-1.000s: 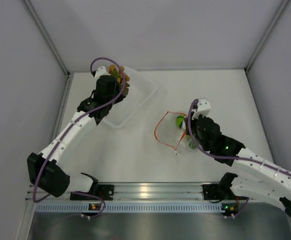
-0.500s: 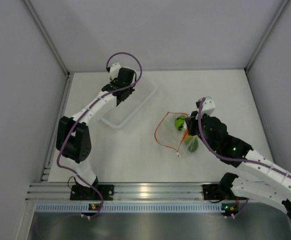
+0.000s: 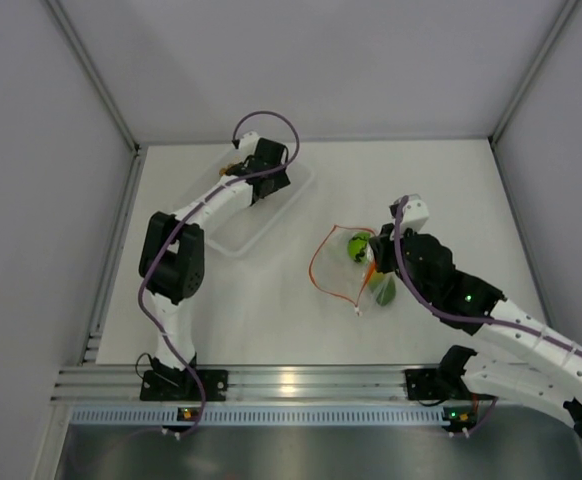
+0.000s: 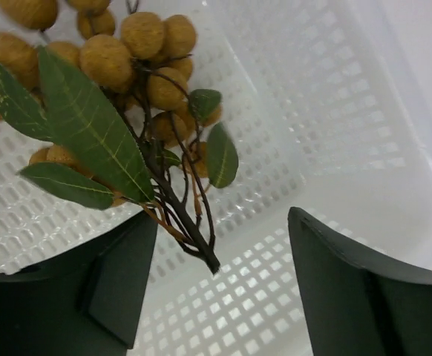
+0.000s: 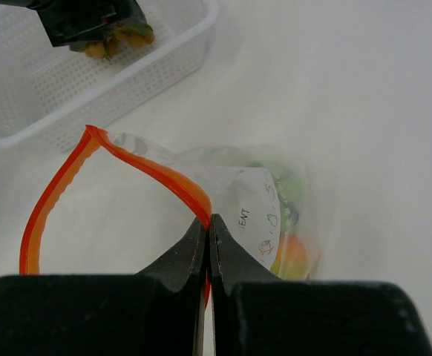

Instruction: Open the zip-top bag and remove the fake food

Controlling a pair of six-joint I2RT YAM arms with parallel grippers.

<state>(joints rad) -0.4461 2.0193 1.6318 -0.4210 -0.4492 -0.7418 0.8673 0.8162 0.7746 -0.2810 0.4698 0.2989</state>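
While the right tool (image 5: 207, 222) pinches the zip-top bag's (image 5: 264, 196) rim, the left tool (image 4: 220, 289) gapes over the tray (image 4: 335, 111).

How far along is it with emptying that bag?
Done: the bag gapes open, and the brown cluster lies in the tray below the open left claw. In hand: the right claw pinches the zip strip. To do: the green ball and orange piece, inside the bag.
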